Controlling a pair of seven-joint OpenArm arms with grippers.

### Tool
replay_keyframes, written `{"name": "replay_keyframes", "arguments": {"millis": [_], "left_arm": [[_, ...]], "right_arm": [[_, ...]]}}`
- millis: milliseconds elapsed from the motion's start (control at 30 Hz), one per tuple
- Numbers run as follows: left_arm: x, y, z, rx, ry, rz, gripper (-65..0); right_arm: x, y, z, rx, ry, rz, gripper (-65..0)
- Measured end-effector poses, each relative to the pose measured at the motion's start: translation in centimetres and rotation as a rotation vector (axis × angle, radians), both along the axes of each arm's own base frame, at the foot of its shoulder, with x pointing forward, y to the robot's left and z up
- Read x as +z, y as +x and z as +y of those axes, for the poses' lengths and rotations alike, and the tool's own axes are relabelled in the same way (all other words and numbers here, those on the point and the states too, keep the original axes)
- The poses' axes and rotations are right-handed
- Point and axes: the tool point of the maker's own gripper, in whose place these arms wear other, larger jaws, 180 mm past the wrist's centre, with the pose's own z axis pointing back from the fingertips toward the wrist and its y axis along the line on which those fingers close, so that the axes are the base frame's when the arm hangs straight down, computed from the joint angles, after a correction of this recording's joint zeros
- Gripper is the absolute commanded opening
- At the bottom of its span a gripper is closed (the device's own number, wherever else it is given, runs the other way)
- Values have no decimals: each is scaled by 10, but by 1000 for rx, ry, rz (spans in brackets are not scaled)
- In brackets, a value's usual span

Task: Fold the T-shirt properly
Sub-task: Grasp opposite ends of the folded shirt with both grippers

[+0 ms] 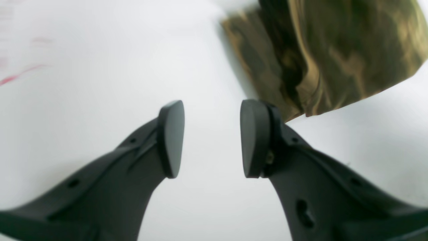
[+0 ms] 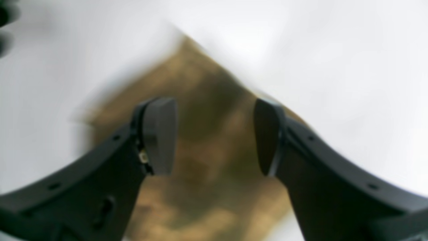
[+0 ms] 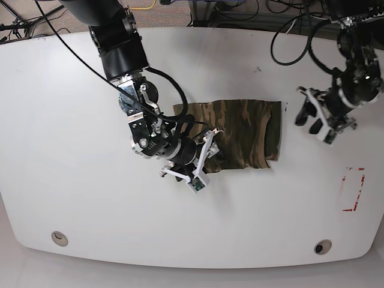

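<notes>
The T-shirt [image 3: 243,132] lies folded into a camouflage rectangle in the middle of the white table [image 3: 72,120]. My right gripper [image 3: 209,157] hovers at the shirt's near left corner. In the right wrist view its jaws stand open [image 2: 215,137] above that blurred corner of the cloth [image 2: 207,190], with nothing between them. My left gripper [image 3: 307,117] is off the shirt's right edge, apart from it. In the left wrist view it is open [image 1: 212,139] over bare table, and the shirt's edge [image 1: 334,50] lies beyond its right finger.
A red outline mark [image 3: 354,189] is on the table at the right. Two round holes [image 3: 58,238] [image 3: 322,246] sit near the front edge. Cables [image 3: 288,24] run along the back edge.
</notes>
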Motion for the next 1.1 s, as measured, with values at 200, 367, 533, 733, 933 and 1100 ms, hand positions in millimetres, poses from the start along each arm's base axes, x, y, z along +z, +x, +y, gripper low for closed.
{"name": "replay_keyframes", "arguments": {"millis": [200,367,533,733,933,1100], "left_arm": [[12,8,-34,-49,-43,-82,-393],[-25,11,-41,27,18,32,-393],[-5,30,-62,-18,-25,-72,-393],[-45,15,-40,16,97,92,-393],[-33,24,-37,46,-17,-7,-393],[-51,28,-23,65,-8,43,-393]], "right_arm": [[16,-19,-6,12,49,-60,-309],[-18,-19,-29,-15,-13,16,-309],[-7,-7,-41,-74,-20,-24,-309],[-13,-13,-25,-30,17,-3,-309],[-12,-24,-27,-43,38,-10,-309],[-22,-17,-32,-63,3,18,-309]]}}
